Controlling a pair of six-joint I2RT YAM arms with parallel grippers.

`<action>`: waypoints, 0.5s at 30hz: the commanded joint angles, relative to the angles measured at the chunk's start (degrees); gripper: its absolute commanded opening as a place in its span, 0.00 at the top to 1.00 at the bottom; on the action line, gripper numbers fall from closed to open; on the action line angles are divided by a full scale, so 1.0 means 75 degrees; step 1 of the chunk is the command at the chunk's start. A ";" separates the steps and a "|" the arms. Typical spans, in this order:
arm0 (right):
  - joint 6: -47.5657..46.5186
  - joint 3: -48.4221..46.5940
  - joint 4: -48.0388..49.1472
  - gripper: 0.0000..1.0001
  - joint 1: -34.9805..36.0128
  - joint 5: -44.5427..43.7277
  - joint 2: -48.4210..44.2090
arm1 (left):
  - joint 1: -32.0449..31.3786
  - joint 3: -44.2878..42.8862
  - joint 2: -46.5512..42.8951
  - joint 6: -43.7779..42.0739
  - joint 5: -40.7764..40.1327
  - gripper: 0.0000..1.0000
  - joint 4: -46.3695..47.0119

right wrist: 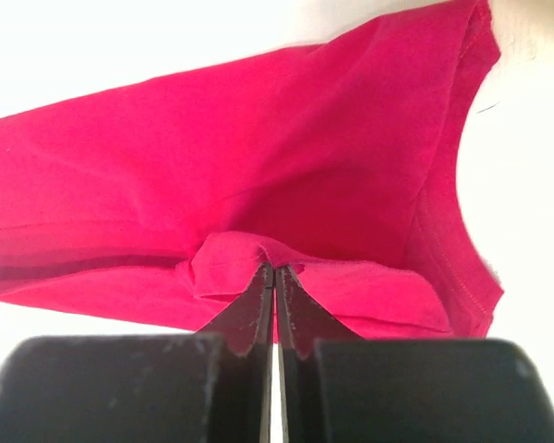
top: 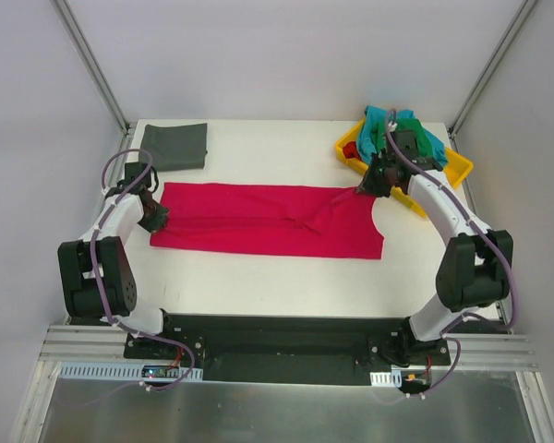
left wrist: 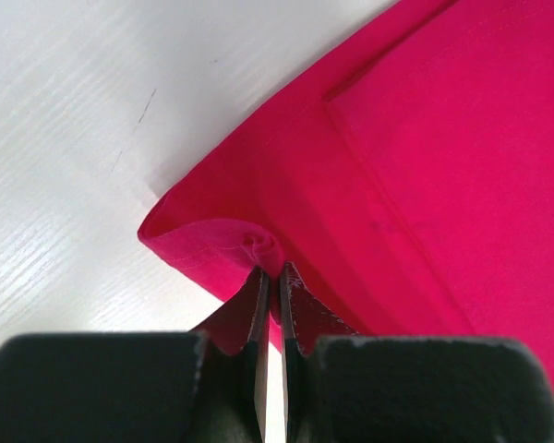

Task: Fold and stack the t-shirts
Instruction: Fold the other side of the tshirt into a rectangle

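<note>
Dark grey t-shirt: folded, lying flat at 10 o'clock on the worktop.

Left hand: fingers pressed together, pinching the 9 o'clock end of the crimson t-shirt, with a small fold of hem between the tips.

Crimson t-shirt: spread lengthwise across the worktop centre, neckline at the 3 o'clock end.

Right hand: fingers closed, pinching a bunched fold of the shirt near the neckline.

Yellow tray: at 2 o'clock, holding the teal t-shirt and green t-shirt, heaped unfolded.
</note>
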State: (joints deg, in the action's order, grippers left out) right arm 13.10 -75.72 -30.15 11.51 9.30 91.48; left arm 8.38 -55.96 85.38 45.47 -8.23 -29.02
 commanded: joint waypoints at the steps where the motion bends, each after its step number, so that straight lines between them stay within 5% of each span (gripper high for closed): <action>1: -0.0422 -0.0590 0.0223 0.99 -0.0163 0.0003 0.0551 | 0.0101 -0.0541 0.0450 -0.0309 -0.0368 1.00 -0.0116; 4: -0.0469 -0.0848 0.0247 0.99 -0.0222 -0.0279 0.0961 | 0.0113 -0.0799 0.0849 -0.0449 -0.0379 0.92 -0.0162; 6: -0.0540 -0.1059 0.0212 0.88 -0.0210 -0.0419 0.1196 | 0.0136 -0.0893 0.1013 -0.0473 -0.0461 0.86 -0.0244; 10: -0.0703 -0.1411 -0.0081 0.44 -0.0222 -0.0584 0.1233 | 0.0288 -0.1127 0.0897 -0.0485 -0.0754 0.42 -0.0595; 12: -0.0844 -0.1307 -0.0163 0.36 -0.0187 -0.0386 0.0894 | 0.0347 -0.1268 0.0466 -0.0543 -0.0568 0.01 -0.0748; 15: -0.1113 -0.0781 -0.0257 0.23 0.0023 -0.0232 0.0227 | 0.0347 -0.1164 -0.0296 -0.0473 -0.0298 0.01 -0.0772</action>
State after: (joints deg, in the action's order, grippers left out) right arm 8.14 -82.98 -30.55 10.33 6.66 100.86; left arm 10.61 -62.85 91.72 42.41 -10.96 -32.12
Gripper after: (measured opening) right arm 0.696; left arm 0.977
